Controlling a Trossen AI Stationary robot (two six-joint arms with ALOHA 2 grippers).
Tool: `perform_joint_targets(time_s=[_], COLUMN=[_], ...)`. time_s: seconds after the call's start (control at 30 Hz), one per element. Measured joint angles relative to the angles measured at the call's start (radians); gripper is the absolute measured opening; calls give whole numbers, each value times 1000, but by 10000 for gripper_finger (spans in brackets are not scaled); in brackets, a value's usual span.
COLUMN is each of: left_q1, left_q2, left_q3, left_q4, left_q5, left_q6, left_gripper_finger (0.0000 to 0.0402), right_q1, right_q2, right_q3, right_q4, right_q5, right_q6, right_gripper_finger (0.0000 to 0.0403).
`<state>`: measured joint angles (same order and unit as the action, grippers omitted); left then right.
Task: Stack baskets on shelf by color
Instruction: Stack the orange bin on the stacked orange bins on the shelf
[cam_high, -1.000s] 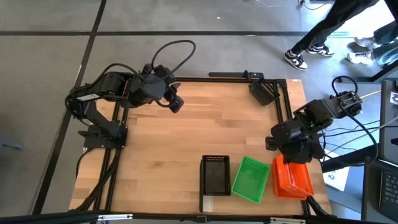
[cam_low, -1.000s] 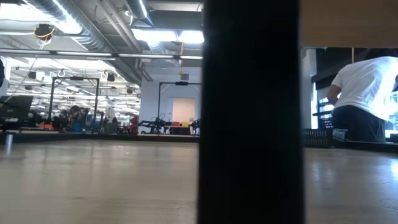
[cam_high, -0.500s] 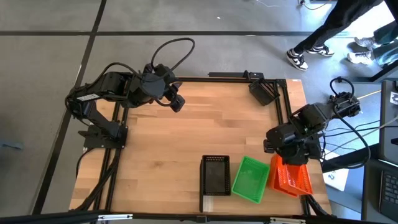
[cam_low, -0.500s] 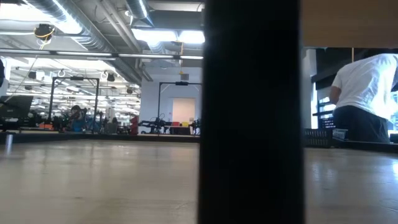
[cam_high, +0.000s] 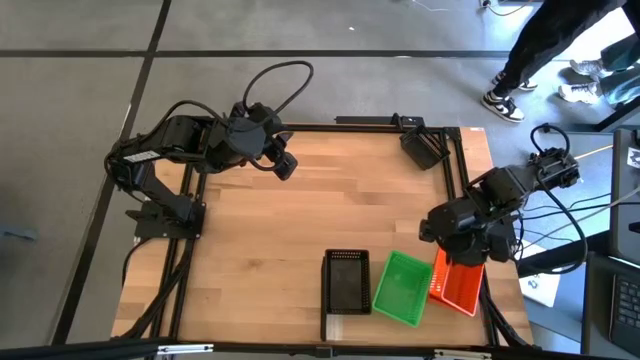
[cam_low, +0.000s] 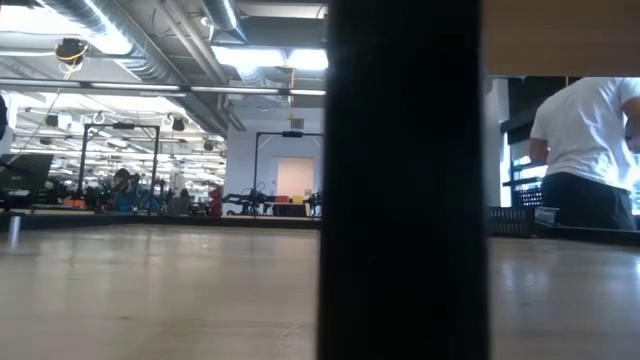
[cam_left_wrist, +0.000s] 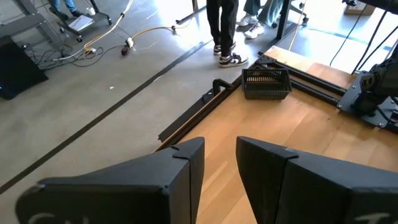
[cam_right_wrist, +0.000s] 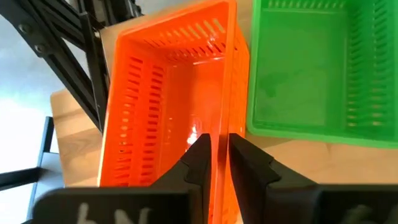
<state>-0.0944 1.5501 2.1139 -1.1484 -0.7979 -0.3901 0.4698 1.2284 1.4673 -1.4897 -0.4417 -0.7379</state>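
The right gripper was slightly open around the orange basket's wall beside the green basket; the left gripper hung spread.

Even overhead light; window glare at edges; dark post blocks low view.

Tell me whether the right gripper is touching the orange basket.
Touching. In the right wrist view the right gripper has its fingers slightly open around the side wall of the orange basket.
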Motion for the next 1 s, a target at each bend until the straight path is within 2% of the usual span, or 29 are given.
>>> perform_joint_targets(time_s=[0.27,0.43,0.57,0.7,1.0], left_q1=[0,0,0,0,0], left_q2=[0,0,0,0,0], left_q3=[0,0,0,0,0], left_q4=[0,0,-1,-2,-2], left_q5=[0,0,0,0,32], left_q6=[0,0,0,0,1], left_gripper_finger=[85,85,85,85,85], right_q1=[0,0,-1,-1,-1], right_q2=[-1,-2,-2,-1,0], right_q3=[83,140,128,108,44], right_q4=[-57,-24,9,5,11], right_q5=[22,31,32,31,23], right_q6=[5,63,159,161,185], right_gripper_finger=[54,54,38,5,2])
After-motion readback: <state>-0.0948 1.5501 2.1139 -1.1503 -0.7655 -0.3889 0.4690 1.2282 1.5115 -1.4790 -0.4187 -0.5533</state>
